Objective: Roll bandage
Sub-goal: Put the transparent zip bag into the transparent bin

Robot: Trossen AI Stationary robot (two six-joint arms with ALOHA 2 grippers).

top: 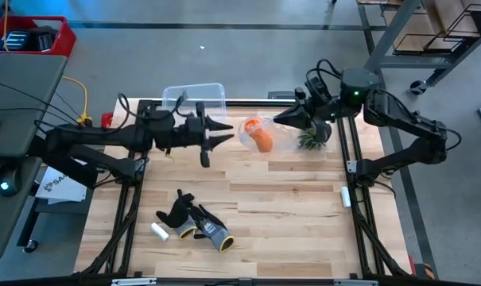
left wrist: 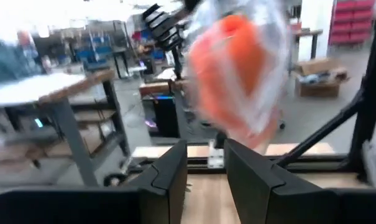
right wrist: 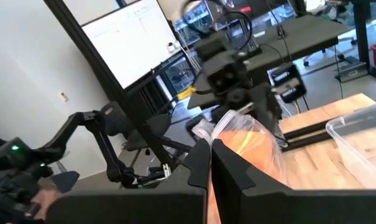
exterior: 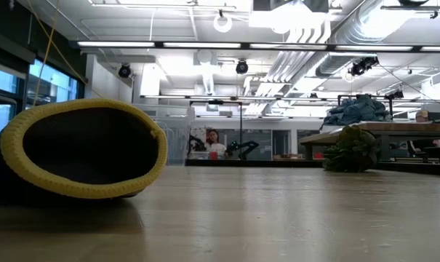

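The orange bandage (top: 261,140) sits as a stubby lump inside a clear plastic bag (top: 278,135) at the table's far middle. It also shows in the left wrist view (left wrist: 228,68) and the right wrist view (right wrist: 253,146). My right gripper (top: 286,119) is shut on the bag. My left gripper (top: 226,133) is open just to the left of the bag, fingers pointing at it and touching nothing. In its wrist view (left wrist: 206,146) the bag hangs ahead of the fingers. My right gripper (right wrist: 210,146) pinches the clear bag's crumpled upper edge (right wrist: 228,124) between its two fingers, coming from the table's right. In the left wrist view the bag (left wrist: 262,93) hangs ahead of and above the fingers, clear of the table, with the bandage inside it.
A clear plastic tub (top: 194,97) stands at the far edge behind my left gripper. A green leafy thing (top: 310,141) lies right of the bag. Black-grey-yellow gloves (top: 199,223) and a small white cylinder (top: 159,231) lie near the front; a glove cuff (exterior: 81,149) fills the low view's left.
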